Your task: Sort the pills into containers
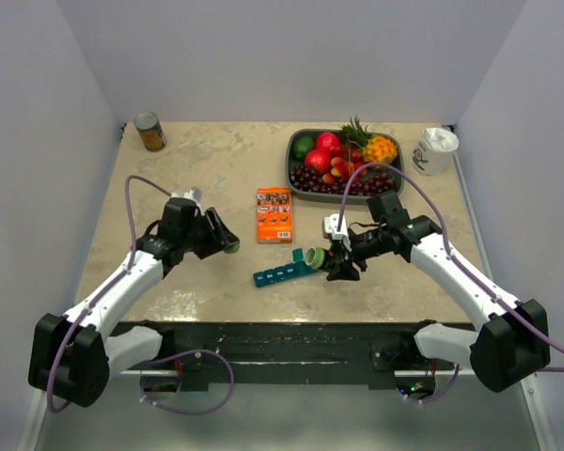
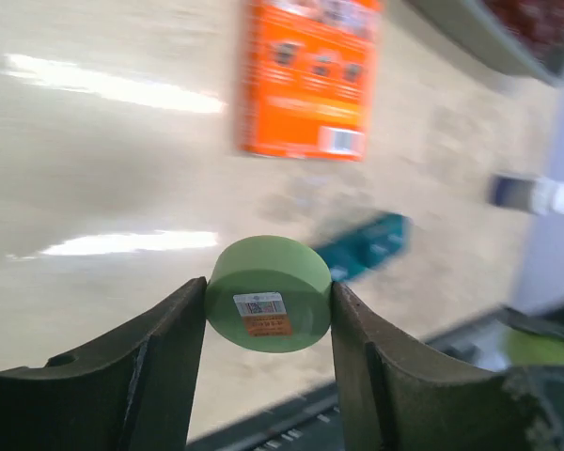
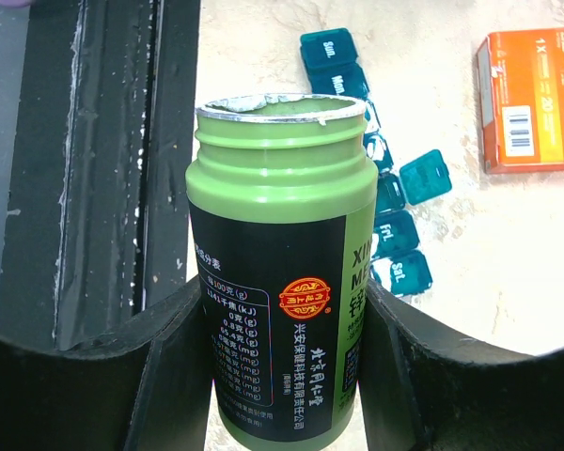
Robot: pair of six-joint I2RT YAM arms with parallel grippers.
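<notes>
Currently your left gripper [image 2: 268, 299] clamps the green cap [image 2: 263, 272]; right gripper [image 3: 284, 329] clamps the uncapped green bottle [image 3: 282, 178]. Teal pill organiser [image 1: 282, 273] lies on the bench [image 1: 207, 169], lower centre, just left of the bottle.

The left arm [image 1: 122, 282] and right arm [image 1: 461, 272] are built alike: smooth white shell links run between bulky black joint housings, and each ends in a black, blocky base [image 1: 66, 357] on a black rail [image 1: 291, 343]. A thin lilac cable [image 1: 130, 202] loops loosely along each arm. The left gripper [image 1: 227, 246] and right gripper [image 1: 331, 265] are black. Their 2 fingers [image 2: 160, 376] are thick matte dark-grey wedges with curved inner faces, 1 bearing a small round hole.
</notes>
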